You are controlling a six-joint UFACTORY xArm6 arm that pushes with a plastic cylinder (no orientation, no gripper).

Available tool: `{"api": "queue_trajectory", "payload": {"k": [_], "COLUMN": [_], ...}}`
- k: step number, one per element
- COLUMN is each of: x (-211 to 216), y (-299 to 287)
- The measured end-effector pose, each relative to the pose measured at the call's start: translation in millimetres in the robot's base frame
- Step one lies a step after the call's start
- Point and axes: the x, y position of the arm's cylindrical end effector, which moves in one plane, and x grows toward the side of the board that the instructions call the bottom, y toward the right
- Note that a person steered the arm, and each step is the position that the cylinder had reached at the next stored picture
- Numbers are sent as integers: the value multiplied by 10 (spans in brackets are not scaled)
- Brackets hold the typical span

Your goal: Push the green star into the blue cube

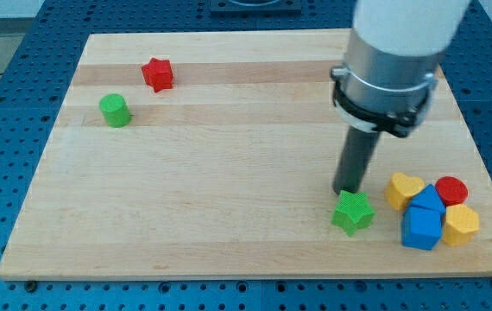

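The green star (352,213) lies near the view's bottom right on the wooden board (229,173). My tip (345,190) stands just above the star's upper left edge, touching or nearly touching it. The blue cube (421,228) sits to the star's right, with a gap between them. A second blue block (426,200) sits right behind the cube, touching it.
A yellow heart (403,190), a red cylinder (451,190) and a yellow hexagon-like block (461,225) crowd around the blue blocks. A red star (157,74) and a green cylinder (115,111) sit at the view's upper left. The board's bottom edge is close below the star.
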Motion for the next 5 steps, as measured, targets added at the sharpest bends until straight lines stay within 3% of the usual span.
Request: {"api": "queue_trajectory", "payload": {"k": [1, 2, 5], "x": [-26, 292, 525], "y": [-354, -421, 446]}}
